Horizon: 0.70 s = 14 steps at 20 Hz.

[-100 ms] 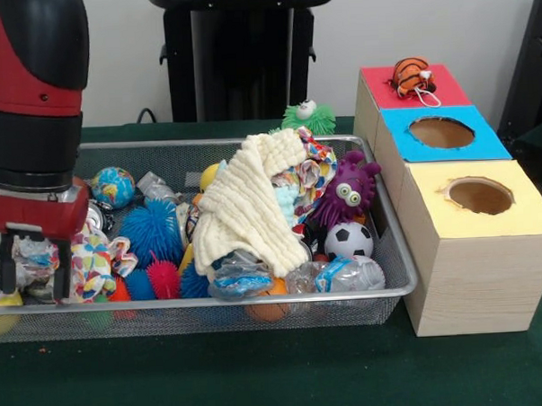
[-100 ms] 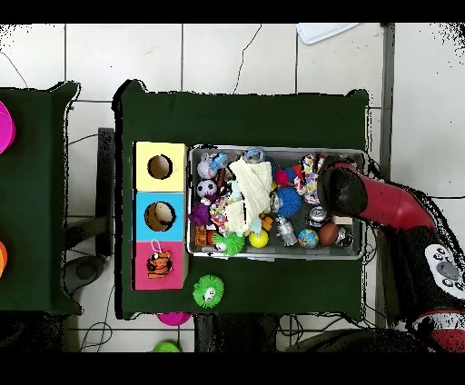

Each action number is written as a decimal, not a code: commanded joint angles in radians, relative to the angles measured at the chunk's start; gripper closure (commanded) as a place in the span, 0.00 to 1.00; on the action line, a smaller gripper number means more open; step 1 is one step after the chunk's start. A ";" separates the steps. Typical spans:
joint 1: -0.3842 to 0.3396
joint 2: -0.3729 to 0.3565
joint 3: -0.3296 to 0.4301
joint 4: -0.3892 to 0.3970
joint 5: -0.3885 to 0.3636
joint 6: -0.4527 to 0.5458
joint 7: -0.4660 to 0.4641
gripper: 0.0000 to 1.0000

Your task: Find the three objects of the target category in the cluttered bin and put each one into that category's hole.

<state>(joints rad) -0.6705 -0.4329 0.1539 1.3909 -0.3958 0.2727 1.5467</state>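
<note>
While the target category isn't something I can tell, the cream cloth [image 1: 249,204] draped well off to the side of the jaws looks light and floppy, long axis slanting downward. The gripper [image 1: 34,263] hangs open over crinkly wrappers [image 1: 94,260]: slippery, pinch mid-body.

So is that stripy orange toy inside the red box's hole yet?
Not inside: the orange striped toy sits atop the red box, fully visible.

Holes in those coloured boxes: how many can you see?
2: one in the blue box, one in the yellow box. The red box's may be hidden under the tiger toy.
</note>
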 commanded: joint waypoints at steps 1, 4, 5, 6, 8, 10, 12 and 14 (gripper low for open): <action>0.042 0.020 -0.130 0.105 -0.055 0.232 0.031 0.00; 0.074 0.037 -0.180 0.073 -0.090 0.249 0.023 0.00; 0.076 0.038 -0.186 0.072 -0.095 0.248 0.026 0.00; 0.078 0.039 -0.192 0.071 -0.100 0.246 0.029 0.00; 0.080 0.046 -0.197 0.060 -0.100 0.245 0.038 0.00; 0.079 0.052 -0.199 0.057 -0.084 0.243 0.060 0.00; 0.072 0.062 -0.192 0.055 -0.058 0.233 0.085 0.00; 0.055 0.069 -0.175 0.071 -0.013 0.228 0.120 0.00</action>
<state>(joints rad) -0.5932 -0.4351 -0.0034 1.4040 -0.4315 0.4092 1.5467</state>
